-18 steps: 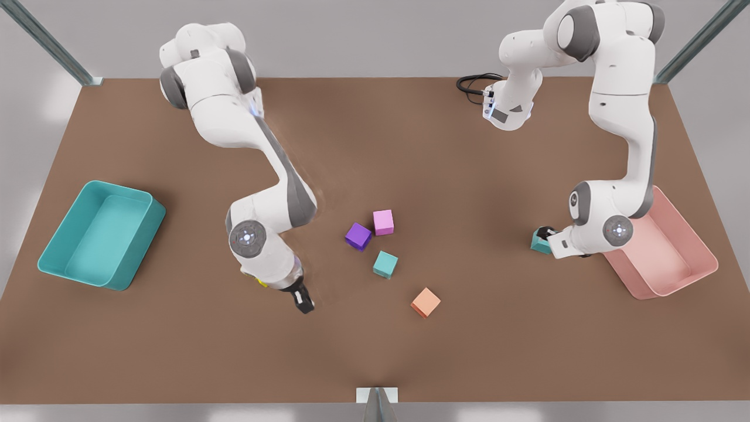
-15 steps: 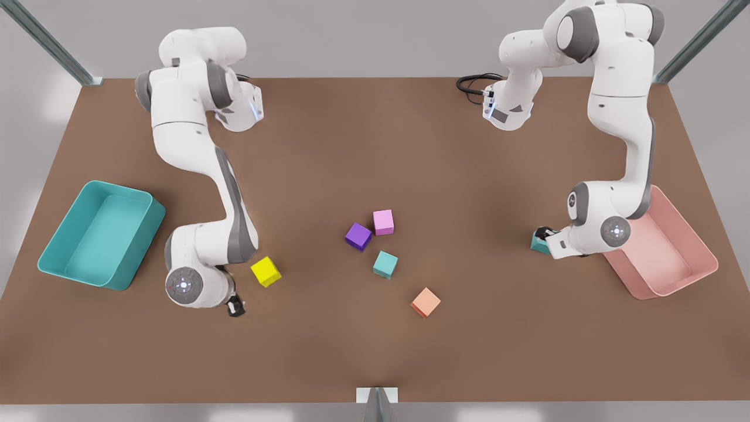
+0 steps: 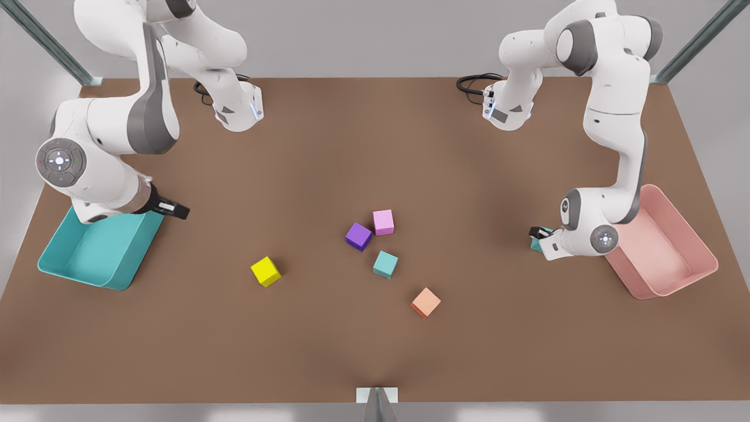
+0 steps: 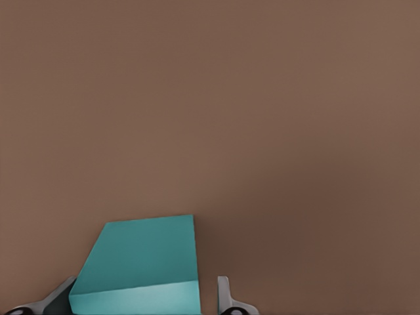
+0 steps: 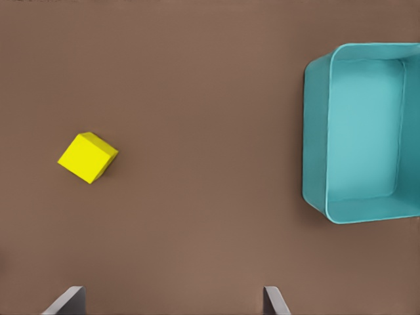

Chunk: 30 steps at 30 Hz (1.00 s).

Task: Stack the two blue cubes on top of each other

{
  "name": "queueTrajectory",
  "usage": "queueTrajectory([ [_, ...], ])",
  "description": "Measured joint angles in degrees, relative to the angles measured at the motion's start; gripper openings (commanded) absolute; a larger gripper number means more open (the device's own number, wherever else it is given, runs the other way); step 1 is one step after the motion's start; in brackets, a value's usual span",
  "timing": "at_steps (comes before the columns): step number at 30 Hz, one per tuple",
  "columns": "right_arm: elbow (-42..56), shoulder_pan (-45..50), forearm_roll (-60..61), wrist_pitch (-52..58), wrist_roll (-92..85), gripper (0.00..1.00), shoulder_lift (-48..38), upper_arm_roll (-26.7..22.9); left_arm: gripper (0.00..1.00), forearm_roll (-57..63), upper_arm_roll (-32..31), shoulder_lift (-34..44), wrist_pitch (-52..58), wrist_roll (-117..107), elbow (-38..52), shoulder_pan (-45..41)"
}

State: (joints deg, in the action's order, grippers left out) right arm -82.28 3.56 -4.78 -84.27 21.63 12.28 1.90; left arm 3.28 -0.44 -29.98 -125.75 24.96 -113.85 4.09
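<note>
Meanwhile, left gripper jaws around teal cube; right gripper jaws apart above bare table beside teal bin.

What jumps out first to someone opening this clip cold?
The loose cluster of cubes mid-table: purple cube, pink cube and a blue cube. At the front view's right, the left tool straddles the other blue cube beside the pink bin.

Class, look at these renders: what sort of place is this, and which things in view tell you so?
Most likely a simulated robot tabletop workcell: a plain brown table bearing scattered coloured cubes such as the yellow cube, a teal bin and a pink bin at opposite ends.
</note>
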Motion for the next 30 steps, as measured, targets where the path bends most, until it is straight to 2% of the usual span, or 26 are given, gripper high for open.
queueTrajectory([
  [1, 1.2, -0.5, -0.7, -0.4, -1.5, 1.00, 1.0, -0.2, 0.97, 0.0, 0.0, -0.1, 0.0, -0.1, 0.0, 0.0],
  [2, 2.2, -0.8, -1.1, -0.7, -2.9, 1.00, 1.6, -0.3, 0.79, 0.0, 0.0, -0.2, 0.0, -0.2, -0.1, -0.1],
  [3, 3.3, -1.1, -1.3, -1.0, -4.3, 1.00, 1.8, -0.6, 0.69, 0.0, 0.0, -0.3, 0.1, -0.3, -0.1, -0.1],
  [4, 4.0, -1.8, -1.4, -1.2, -5.5, 1.00, 2.0, -0.8, 0.68, 0.1, 0.0, -0.3, 0.1, -0.5, 0.0, -0.1],
  [8, 6.2, -2.5, -0.7, -1.8, -10.0, 1.00, 3.4, -1.5, 0.68, 0.3, -0.1, 0.4, 0.5, -1.0, 0.0, -0.4],
  [10, 6.6, -2.5, -0.4, -2.0, -11.8, 1.00, 3.6, -2.1, 0.68, 0.3, -0.2, 4.5, 2.1, -1.2, 0.6, -2.4],
  [11, 6.6, -2.6, -0.3, -2.1, -12.7, 1.00, 3.6, -2.2, 0.68, 0.1, -0.8, 5.8, 4.4, -1.5, 4.7, -3.9],
  [14, 6.7, -2.5, -0.1, -2.2, -15.0, 1.00, 3.6, -2.2, 0.68, -1.0, -9.4, 6.6, 11.1, -4.4, 14.0, -5.8],
  [16, 6.7, -2.5, -0.1, -2.3, -16.4, 1.00, 3.6, -2.3, 0.68, -1.2, -16.8, 2.6, 14.0, -8.4, 20.7, -9.2],
  [18, 6.7, -2.5, 0.0, -2.3, -17.6, 1.00, 3.6, -2.3, 0.68, -0.9, -19.1, -4.0, 16.0, -13.5, 29.1, -17.4],
  [20, 6.7, -2.5, 0.0, -2.4, -18.7, 1.00, 3.6, -2.4, 0.68, -0.6, -19.8, -9.7, 16.5, -19.0, 35.3, -23.2],
  [25, 6.7, -2.5, -0.1, -2.4, -20.9, 1.00, 3.7, -2.4, 0.68, -0.2, -19.9, -16.7, 12.9, -31.8, 41.7, -29.1],
  [30, 6.7, -2.4, -0.2, -2.4, -22.7, 1.00, 3.7, -2.4, 0.69, 0.0, -18.8, -22.1, 10.2, -42.4, 49.2, -30.8],
])
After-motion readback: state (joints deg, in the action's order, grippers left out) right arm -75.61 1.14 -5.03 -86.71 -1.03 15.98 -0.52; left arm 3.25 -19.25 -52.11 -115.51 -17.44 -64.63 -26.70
